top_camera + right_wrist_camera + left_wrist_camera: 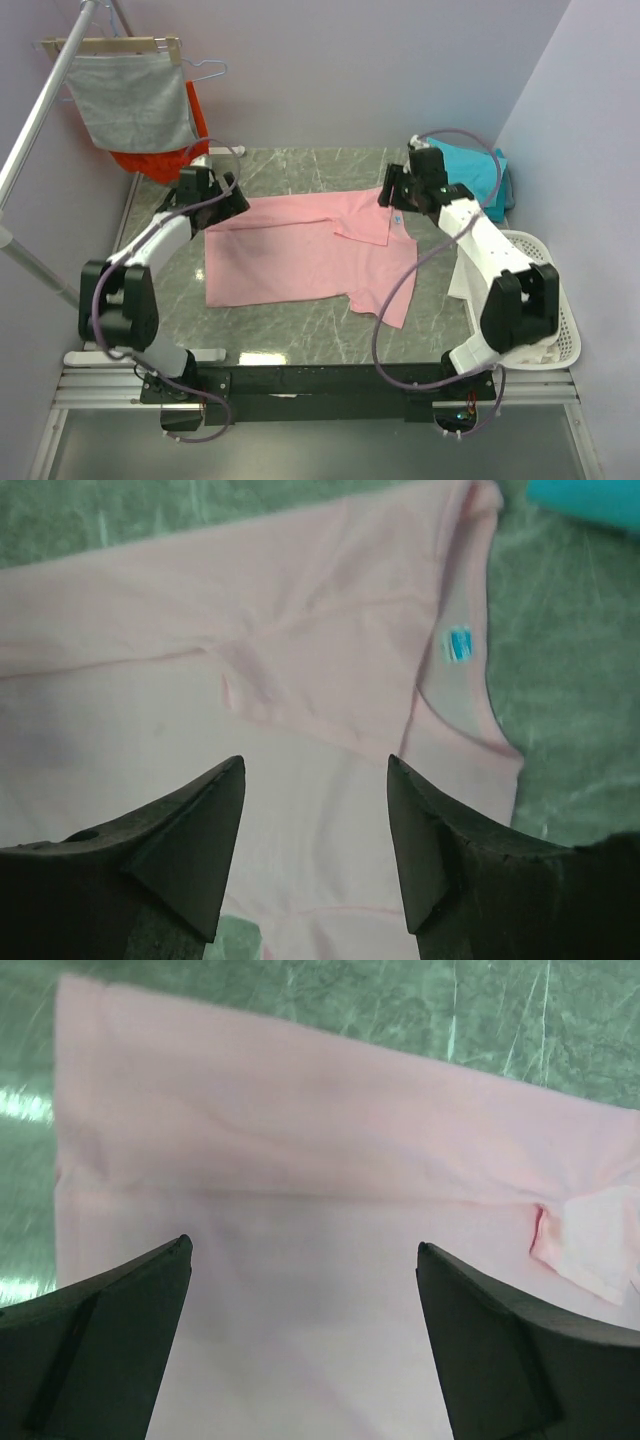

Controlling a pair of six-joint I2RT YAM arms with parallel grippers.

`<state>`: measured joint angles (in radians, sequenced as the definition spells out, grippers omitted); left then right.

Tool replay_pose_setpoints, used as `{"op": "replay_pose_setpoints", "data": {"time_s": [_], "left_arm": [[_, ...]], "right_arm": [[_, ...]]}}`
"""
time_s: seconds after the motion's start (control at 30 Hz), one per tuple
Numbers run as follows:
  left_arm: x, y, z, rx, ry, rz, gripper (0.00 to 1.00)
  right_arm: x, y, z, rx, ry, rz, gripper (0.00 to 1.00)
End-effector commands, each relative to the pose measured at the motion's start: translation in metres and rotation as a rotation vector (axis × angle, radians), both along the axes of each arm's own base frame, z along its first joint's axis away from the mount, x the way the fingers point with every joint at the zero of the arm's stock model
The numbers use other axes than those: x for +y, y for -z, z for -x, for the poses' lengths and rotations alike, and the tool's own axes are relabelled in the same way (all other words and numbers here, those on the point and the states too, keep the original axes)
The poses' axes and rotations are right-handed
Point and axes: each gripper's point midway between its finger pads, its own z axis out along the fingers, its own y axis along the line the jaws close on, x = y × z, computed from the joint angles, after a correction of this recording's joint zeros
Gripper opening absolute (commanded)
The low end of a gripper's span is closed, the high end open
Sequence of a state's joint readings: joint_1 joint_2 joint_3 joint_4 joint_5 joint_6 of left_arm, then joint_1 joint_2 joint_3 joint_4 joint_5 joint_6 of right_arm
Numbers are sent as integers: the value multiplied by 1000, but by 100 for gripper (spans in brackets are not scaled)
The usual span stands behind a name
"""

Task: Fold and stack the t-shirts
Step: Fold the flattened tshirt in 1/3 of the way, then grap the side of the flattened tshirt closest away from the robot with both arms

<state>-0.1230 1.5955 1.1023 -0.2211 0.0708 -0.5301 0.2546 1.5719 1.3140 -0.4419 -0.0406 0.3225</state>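
One pink t-shirt (300, 255) lies flat mid-table (290, 335), far side folded over. Above that fold, left gripper (303, 1250) and right gripper (315, 765) hover, jaws parted, both empty. Beyond, teal t-shirts (478, 170) sit heaped far right.

Looking down from high above and behind the arm bases, far enough to take in the whole table (300, 340) and the pink t-shirt (290, 250). From the left wrist, aimed steeply down, close over the shirt's left part, past the left fingers (100, 1350). From the right wrist, equally close, over the collar end, past the right fingers (180, 850). Shared across all three: pink cloth, marbled tabletop.
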Motion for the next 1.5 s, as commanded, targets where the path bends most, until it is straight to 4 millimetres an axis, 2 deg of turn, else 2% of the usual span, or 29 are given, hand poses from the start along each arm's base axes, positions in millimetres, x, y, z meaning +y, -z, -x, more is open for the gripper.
{"op": "replay_pose_setpoints", "data": {"time_s": [0.0,0.03,0.07,0.1,0.13,0.17,0.2,0.23,0.27,0.3,0.33,0.37,0.4,0.47,0.5,0.53,0.73,0.87,1.1,1.2,1.23,1.33,1.47], "left_arm": [[9,6,41,11,-76,18,100],[9,22,59,52,-93,33,99],[10,13,67,20,-105,43,98],[8,15,75,15,-110,49,97],[8,28,92,45,-121,62,96],[7,18,99,10,-127,76,96],[13,28,111,36,-160,58,96],[14,18,117,3,-183,84,96],[15,18,124,2,-197,87,96],[18,27,137,34,-221,73,96],[19,20,143,17,-253,103,95],[19,21,149,20,-259,115,94],[18,30,159,42,-268,122,93],[20,31,172,43,-315,154,91],[21,40,180,62,-326,151,91],[25,41,185,60,-354,159,90],[33,57,195,108,-424,144,86],[42,65,197,131,-466,100,87],[42,79,206,192,-482,90,83],[42,89,211,228,-489,85,72],[40,92,213,246,-485,83,63],[40,96,215,258,-484,80,51],[37,96,216,254,-471,90,43]], "right_arm": [[-14,36,51,100,65,-19,65],[-16,53,68,142,68,-20,65],[-16,55,77,148,71,-31,65],[-17,49,86,132,78,-51,64],[-18,62,100,161,78,-51,64],[-17,62,108,161,75,-65,64],[-16,65,122,170,73,-77,64],[-15,67,129,176,69,-84,64],[-14,70,136,184,63,-91,64],[-12,75,149,202,64,-99,64],[-10,78,155,212,63,-103,64],[-9,82,161,225,62,-108,64],[-9,89,170,242,69,-119,63],[-3,94,180,252,54,-119,63],[-2,99,186,258,60,-126,63],[1,100,189,258,49,-129,63],[2,119,201,302,57,-112,63],[0,121,201,299,74,-110,63],[-3,122,203,304,88,-102,63],[-3,123,204,308,93,-104,63],[-5,124,205,313,101,-99,63],[-7,127,208,324,130,-103,62],[-9,128,215,343,185,-140,59]]}}
